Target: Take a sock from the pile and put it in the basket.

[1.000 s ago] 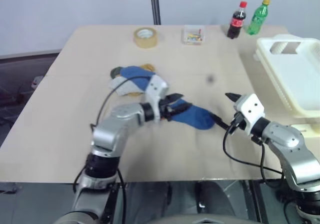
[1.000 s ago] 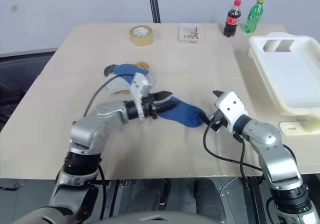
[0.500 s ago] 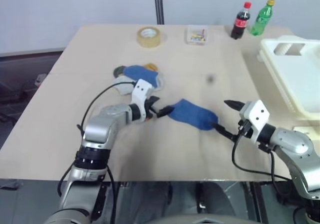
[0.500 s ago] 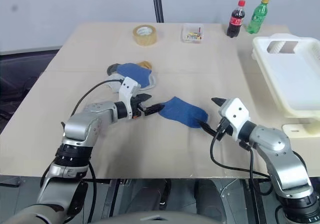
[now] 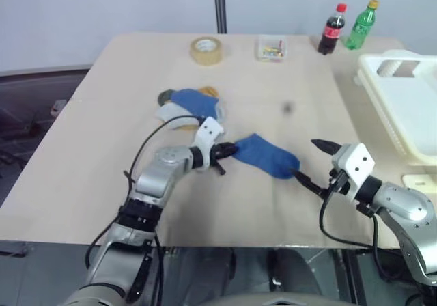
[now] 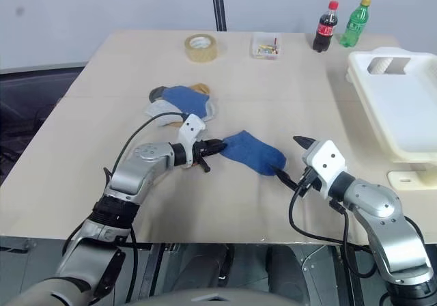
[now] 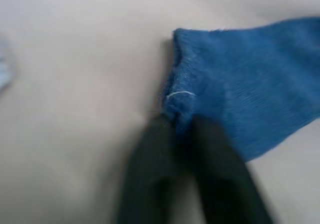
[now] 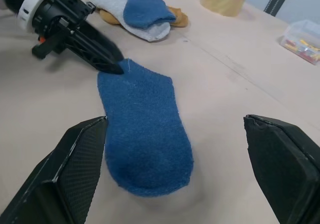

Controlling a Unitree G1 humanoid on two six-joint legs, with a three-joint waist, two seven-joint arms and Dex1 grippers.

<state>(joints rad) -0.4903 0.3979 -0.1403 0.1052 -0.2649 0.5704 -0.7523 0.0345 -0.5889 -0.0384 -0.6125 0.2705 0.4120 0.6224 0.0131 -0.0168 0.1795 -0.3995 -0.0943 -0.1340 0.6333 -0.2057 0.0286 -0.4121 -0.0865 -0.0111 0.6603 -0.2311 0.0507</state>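
A blue sock [image 5: 265, 155] lies flat near the middle of the tabletop [image 5: 102, 142], apart from the pile [image 5: 189, 104] at about 10 o'clock from it. The left gripper [image 5: 227, 151] has its fingers pinching the sock's cuff edge. The right gripper [image 5: 311, 161] sits at the sock's 4 o'clock, its fingers spread wide and holding nothing. The basket [image 5: 403, 101] stands at the tabletop's 3 o'clock edge.

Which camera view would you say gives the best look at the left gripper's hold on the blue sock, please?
The left wrist view: the left gripper is shut on the blue sock, pinching its cuff edge. The right wrist view shows the pinch from the side; the eye views show it small, from above.
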